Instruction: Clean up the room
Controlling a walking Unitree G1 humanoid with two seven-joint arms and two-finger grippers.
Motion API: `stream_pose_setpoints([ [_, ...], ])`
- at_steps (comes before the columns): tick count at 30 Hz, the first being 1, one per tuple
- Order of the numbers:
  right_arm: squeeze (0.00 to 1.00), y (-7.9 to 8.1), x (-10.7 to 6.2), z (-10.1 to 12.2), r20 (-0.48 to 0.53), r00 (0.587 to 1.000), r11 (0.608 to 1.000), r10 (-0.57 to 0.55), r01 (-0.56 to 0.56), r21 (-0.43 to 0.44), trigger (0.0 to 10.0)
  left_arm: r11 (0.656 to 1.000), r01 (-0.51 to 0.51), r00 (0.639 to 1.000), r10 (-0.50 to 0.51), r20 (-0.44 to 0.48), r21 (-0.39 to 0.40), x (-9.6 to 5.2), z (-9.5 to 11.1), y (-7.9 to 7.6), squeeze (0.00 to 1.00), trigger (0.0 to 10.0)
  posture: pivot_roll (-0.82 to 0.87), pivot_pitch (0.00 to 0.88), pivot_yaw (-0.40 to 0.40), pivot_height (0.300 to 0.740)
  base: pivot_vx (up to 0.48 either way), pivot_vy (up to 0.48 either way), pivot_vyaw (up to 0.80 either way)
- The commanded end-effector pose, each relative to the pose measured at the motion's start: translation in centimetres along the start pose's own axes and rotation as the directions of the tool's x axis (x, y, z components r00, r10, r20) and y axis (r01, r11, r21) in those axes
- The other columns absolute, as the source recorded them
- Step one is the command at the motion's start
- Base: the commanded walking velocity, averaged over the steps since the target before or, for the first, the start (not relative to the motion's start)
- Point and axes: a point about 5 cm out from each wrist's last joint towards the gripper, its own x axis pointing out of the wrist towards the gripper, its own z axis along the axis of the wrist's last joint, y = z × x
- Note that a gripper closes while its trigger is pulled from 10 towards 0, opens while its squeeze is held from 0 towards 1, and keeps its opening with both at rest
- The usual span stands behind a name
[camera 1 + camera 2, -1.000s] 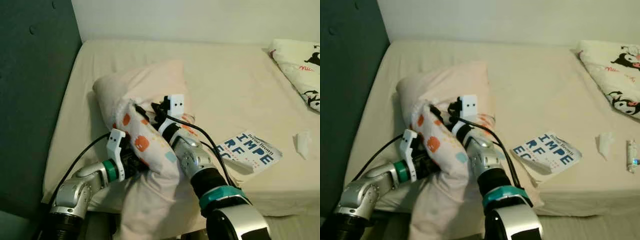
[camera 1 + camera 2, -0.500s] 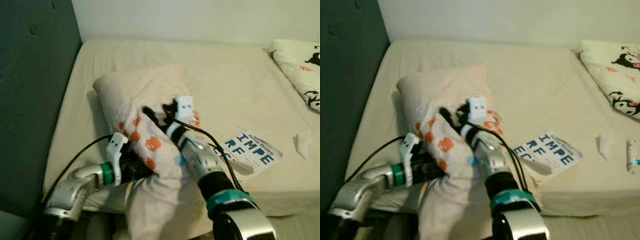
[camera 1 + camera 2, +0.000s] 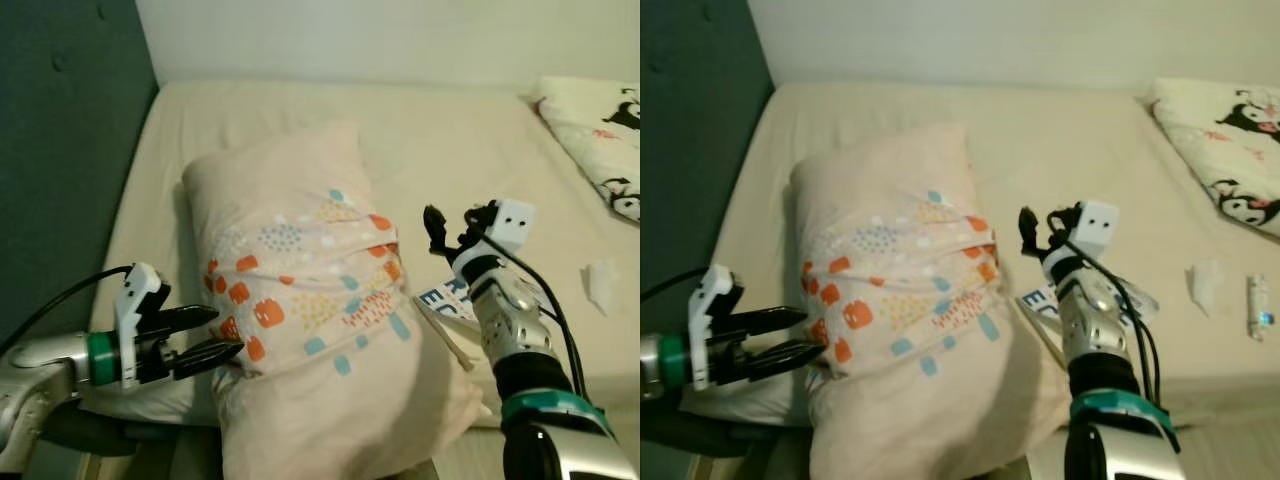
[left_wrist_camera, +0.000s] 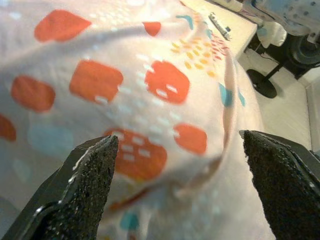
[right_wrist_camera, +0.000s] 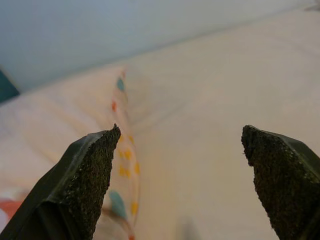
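Along the bed's left side a pink pillow with orange and teal patches lies lengthwise, its lower end overhanging the near edge; the left gripper sits at the pillow's near-left corner, fingers parted wide with nothing between them, tips just beside the fabric; the right gripper hovers above the mattress just right of the pillow, fingers spread wide and empty; a book with blue lettering lies near the near edge, partly tucked under the pillow's right side; a cartoon-print pillow lies in the far-right corner; a crumpled tissue rests by the right edge.
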Motion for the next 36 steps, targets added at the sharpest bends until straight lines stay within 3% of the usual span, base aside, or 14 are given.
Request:
stream_pose_setpoints([
  [1,0.00,0.0,0.1,0.5,0.011,1.000,0.999,-0.008,0.007,0.039,10.0,1.000,0.022,1.000,-0.022,0.001,-0.012,-0.5,0.0,-0.4,0.00,10.0,0.17,0.099,-0.014,0.575,0.000,0.000,0.00],
  [6,0.00,-0.3,-0.7,-0.3,-0.037,0.999,1.000,-0.006,0.005,-0.026,10.0,0.998,0.062,0.980,-0.063,0.187,0.013,-1.7,4.4,-2.0,0.00,10.0,0.16,0.095,-0.023,0.575,0.000,0.000,0.00],
  [11,0.00,0.6,-1.8,-2.5,-0.081,0.997,0.996,0.018,-0.024,-0.082,10.0,0.994,-0.090,0.934,0.065,0.350,0.057,-1.8,6.8,-1.8,0.00,10.0,0.17,0.089,-0.043,0.575,0.000,0.000,0.00],
  [14,0.00,3.1,-2.4,-4.0,-0.087,0.992,0.993,0.093,-0.099,-0.069,10.0,0.966,-0.240,0.889,0.181,0.422,0.092,0.5,7.7,-1.6,0.00,10.0,0.18,0.082,-0.067,0.575,0.000,0.000,0.00],
  [15,0.00,3.1,-2.4,-4.0,-0.087,0.992,0.993,0.093,-0.099,-0.069,10.0,0.966,-0.240,0.889,0.181,0.422,0.092,0.5,7.7,-1.6,0.00,10.0,0.18,0.082,-0.067,0.575,0.000,0.000,0.00],
  [17,0.00,5.1,-2.7,-4.8,-0.081,0.984,0.983,0.159,-0.166,-0.084,10.0,0.928,-0.364,0.843,0.292,0.451,0.079,2.3,7.3,-0.7,0.00,10.0,0.18,0.075,-0.069,0.575,0.000,0.000,0.00],
  [18,0.00,5.1,-2.7,-4.8,-0.081,0.984,0.983,0.159,-0.166,-0.084,10.0,0.928,-0.364,0.843,0.292,0.451,0.079,2.3,7.3,-0.7,0.00,10.0,0.18,0.075,-0.069,0.575,0.000,0.000,0.00],
  [22,0.00,7.7,-3.6,-6.0,-0.105,0.961,0.947,0.254,-0.269,-0.175,10.0,0.847,-0.523,0.803,0.452,0.387,0.096,5.3,5.4,0.7,0.00,10.0,0.17,0.060,-0.070,0.575,0.000,0.000,0.00],
  [26,0.00,8.7,-4.2,-6.9,-0.118,0.959,0.947,0.257,-0.275,-0.168,10.0,0.800,-0.592,0.776,0.532,0.338,0.100,6.9,4.1,1.5,0.00,10.0,0.17,0.055,-0.075,0.575,0.000,0.000,0.00],
  [29,0.00,8.8,-4.5,-7.2,-0.111,0.967,0.959,0.230,-0.245,-0.144,10.0,0.772,-0.626,0.757,0.568,0.323,0.111,7.4,3.8,2.0,0.00,10.0,0.17,0.047,-0.065,0.575,0.000,0.000,0.00],
  [30,0.00,8.8,-4.8,-7.3,-0.098,0.975,0.969,0.202,-0.213,-0.126,10.0,0.736,-0.671,0.722,0.619,0.308,0.092,7.7,3.5,2.5,0.00,10.0,0.17,0.039,-0.049,0.575,0.000,0.000,0.00],
  [31,0.00,8.8,-4.8,-7.3,-0.098,0.975,0.969,0.202,-0.213,-0.126,10.0,0.736,-0.671,0.722,0.619,0.308,0.092,7.7,3.5,2.5,0.00,10.0,0.17,0.039,-0.049,0.575,0.000,0.000,0.00],
  [32,0.00,8.7,-5.2,-7.4,-0.087,0.979,0.975,0.182,-0.192,-0.115,10.0,0.705,-0.703,0.696,0.654,0.295,0.096,7.8,3.2,2.9,0.00,10.0,0.16,0.029,-0.028,0.575,0.000,0.000,0.00],
  [36,0.00,8.2,-6.2,-7.7,-0.072,0.988,0.988,0.136,-0.141,-0.070,10.0,0.690,-0.717,0.681,0.665,0.306,0.097,8.3,2.7,2.8,0.00,10.0,0.16,0.005,-0.017,0.580,0.000,0.000,0.00],
])
